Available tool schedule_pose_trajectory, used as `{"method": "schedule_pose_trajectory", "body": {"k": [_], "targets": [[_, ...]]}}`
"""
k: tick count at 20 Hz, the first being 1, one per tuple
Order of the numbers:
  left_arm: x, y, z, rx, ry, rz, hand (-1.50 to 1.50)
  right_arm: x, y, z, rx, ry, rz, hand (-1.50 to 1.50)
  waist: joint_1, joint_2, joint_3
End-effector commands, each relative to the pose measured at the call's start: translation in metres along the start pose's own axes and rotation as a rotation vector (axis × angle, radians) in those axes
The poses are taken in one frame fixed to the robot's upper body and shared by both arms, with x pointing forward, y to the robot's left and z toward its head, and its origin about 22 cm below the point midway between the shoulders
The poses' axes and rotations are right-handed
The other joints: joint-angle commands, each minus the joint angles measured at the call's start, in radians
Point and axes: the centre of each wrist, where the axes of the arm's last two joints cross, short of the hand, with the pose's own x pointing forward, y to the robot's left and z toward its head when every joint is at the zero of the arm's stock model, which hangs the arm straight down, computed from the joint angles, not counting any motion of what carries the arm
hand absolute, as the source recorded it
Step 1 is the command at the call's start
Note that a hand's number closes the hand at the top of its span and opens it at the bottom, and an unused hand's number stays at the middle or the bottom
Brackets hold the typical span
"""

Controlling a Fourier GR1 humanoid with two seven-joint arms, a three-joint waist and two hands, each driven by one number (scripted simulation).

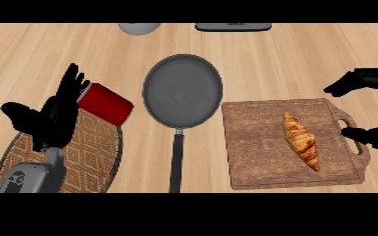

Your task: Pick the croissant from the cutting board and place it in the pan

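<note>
A golden croissant [301,141] lies lengthwise on the right half of the brown wooden cutting board [255,150]. To the board's left sits the dark grey pan [182,87], nothing in it, its handle pointing toward me. My right hand [354,81] comes in at the right edge, to the right of the croissant and apart from it. Its fingers are spread above the board's far right corner and its thumb [360,134] is by the board's handle; most of the palm is out of view. My left hand [53,115] rests open at the left, fingers up.
A red cup [105,103] lies tilted on a woven placemat [92,152], touching my left hand's fingers. A grey bowl [139,28] and a dark flat object [233,27] stand at the counter's far edge. Bare wood shows around the pan.
</note>
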Motion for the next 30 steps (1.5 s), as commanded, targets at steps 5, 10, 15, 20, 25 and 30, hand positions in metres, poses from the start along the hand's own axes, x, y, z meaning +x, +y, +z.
{"method": "schedule_pose_trajectory", "body": {"k": [5, 10, 15, 20, 25, 30], "targets": [[0.018, 0.002, 0.003, -0.026, 0.008, 0.004, 0.0, 0.019, -0.056, 0.014, 0.182, -0.037, 0.303, -1.5, 0.02, 0.0, -0.002], [0.02, -0.013, -0.002, -0.044, -0.006, 0.016, 0.0, 0.028, -0.022, -0.023, 0.331, -0.008, 0.437, -1.5, 0.027, 0.001, -0.003], [0.029, -0.001, -0.016, -0.036, -0.011, 0.005, 0.0, 0.052, 0.0, -0.051, 0.424, 0.053, 0.62, -1.5, 0.021, 0.001, -0.003], [0.023, -0.006, -0.005, -0.057, 0.016, 0.004, 0.0, 0.06, 0.017, -0.079, 0.608, 0.181, 0.727, -1.5, 0.037, 0.001, -0.004], [0.025, -0.02, -0.01, -0.049, 0.023, 0.027, 0.0, 0.052, 0.04, -0.073, 0.836, 0.31, 0.819, -1.5, 0.024, 0.001, -0.003], [0.021, 0.011, 0.002, -0.034, 0.028, 0.013, 0.0, 0.065, 0.079, -0.079, 0.87, 0.268, 0.855, -1.5, 0.018, -0.001, -0.003]]}}
